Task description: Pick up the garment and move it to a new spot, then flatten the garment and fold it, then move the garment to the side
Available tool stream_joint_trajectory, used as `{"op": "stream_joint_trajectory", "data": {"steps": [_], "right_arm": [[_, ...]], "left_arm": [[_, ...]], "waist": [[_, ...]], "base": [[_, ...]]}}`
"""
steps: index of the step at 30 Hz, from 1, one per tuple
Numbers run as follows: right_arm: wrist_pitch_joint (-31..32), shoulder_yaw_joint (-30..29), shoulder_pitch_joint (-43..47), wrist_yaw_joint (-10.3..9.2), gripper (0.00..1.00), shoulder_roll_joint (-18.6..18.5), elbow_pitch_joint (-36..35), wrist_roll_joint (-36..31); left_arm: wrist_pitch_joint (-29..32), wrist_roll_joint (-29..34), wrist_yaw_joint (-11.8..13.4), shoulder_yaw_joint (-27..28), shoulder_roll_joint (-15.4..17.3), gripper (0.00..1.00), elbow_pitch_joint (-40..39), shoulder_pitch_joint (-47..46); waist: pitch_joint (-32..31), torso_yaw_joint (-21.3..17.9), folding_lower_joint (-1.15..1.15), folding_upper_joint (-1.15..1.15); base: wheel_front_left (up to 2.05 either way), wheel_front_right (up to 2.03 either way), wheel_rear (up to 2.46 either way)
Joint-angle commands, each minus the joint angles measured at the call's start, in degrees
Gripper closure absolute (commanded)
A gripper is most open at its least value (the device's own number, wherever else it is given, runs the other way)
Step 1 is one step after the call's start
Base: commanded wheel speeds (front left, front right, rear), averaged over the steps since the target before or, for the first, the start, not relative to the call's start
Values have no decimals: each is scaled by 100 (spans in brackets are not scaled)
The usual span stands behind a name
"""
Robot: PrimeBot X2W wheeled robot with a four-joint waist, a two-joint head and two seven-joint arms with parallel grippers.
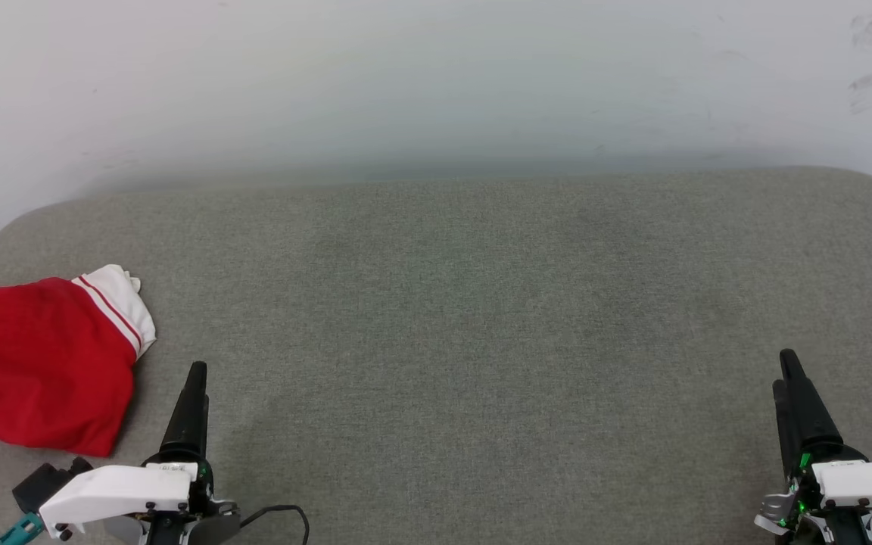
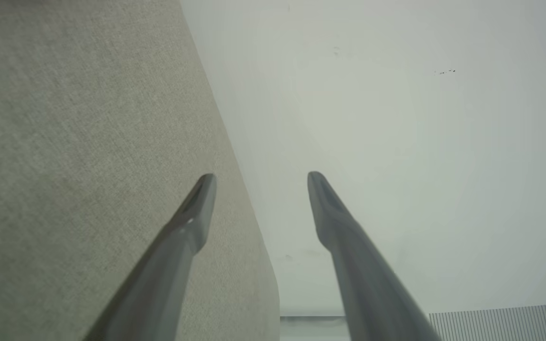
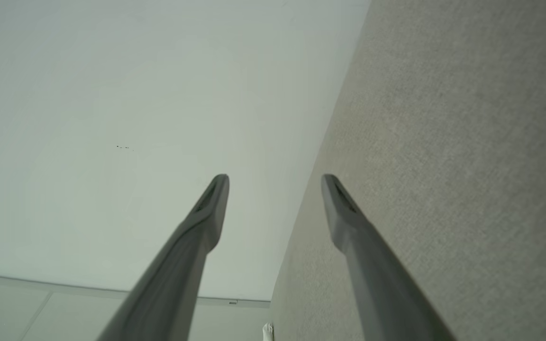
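Left gripper (image 2: pixel 259 179) and right gripper (image 3: pixel 274 179) spread, empty. Shirt (image 1: pixel 35 363) looks soft, light, bunched; pinch fold by sleeve (image 1: pixel 122 303).

Here is the upholstered surface (image 1: pixel 481 318): grey-green woven cloth, matt, with a fine and slightly rough weave whose grain reads clearly in the left wrist view. At that surface's left end sits the garment (image 1: pixel 38 363), soft red cloth, matt and rumpled. Its sleeve (image 1: pixel 122 303) is white cloth with red-striped trim. Behind the surface, the wall (image 1: pixel 436 76) looks painted, smooth and matt, with dark scuffs toward its right. The left gripper (image 2: pixel 261 177) shows fingers (image 2: pixel 183 246) of dark, smooth plastic with a dull sheen, and the right gripper (image 3: pixel 275 177) has the same finish. At the surface's near edge, the left wrist shell (image 1: pixel 118 488) is smooth white plastic, faintly glossy, and the black cable (image 1: pixel 288 515) looks rubbery.
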Motion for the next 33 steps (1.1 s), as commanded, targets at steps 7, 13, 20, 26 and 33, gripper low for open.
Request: {"op": "stream_joint_trajectory", "data": {"steps": [7, 13, 20, 26, 33], "right_arm": [[-201, 0, -2, 9, 0, -14, -443, -970], [-336, 108, 70, 10, 0, -14, -710, -1847], [-485, 273, 172, 10, 0, -14, -912, -2872], [-607, 343, 250, 11, 0, -14, -979, -3507], [-735, 369, 331, 11, 0, -14, -997, -4112]], "left_arm": [[-193, 1072, 321, -177, 22, 0, -458, -5], [-330, 1811, 612, -316, 24, 0, -648, 61], [-478, 2635, 829, -464, 27, 0, -759, 137], [-597, 3276, 952, -586, 28, 0, -819, 210], [-728, 3900, 1070, -687, 39, 0, -880, 271]], "waist": [[11, -4, 0, 0], [17, -6, 0, 0], [22, -5, 0, 0], [24, -7, 0, 0], [20, 0, 0, 0]], "base": [[0, 0, 0], [0, 0, 0], [0, 0, 0], [0, 0, 0], [0, 0, 0]]}}
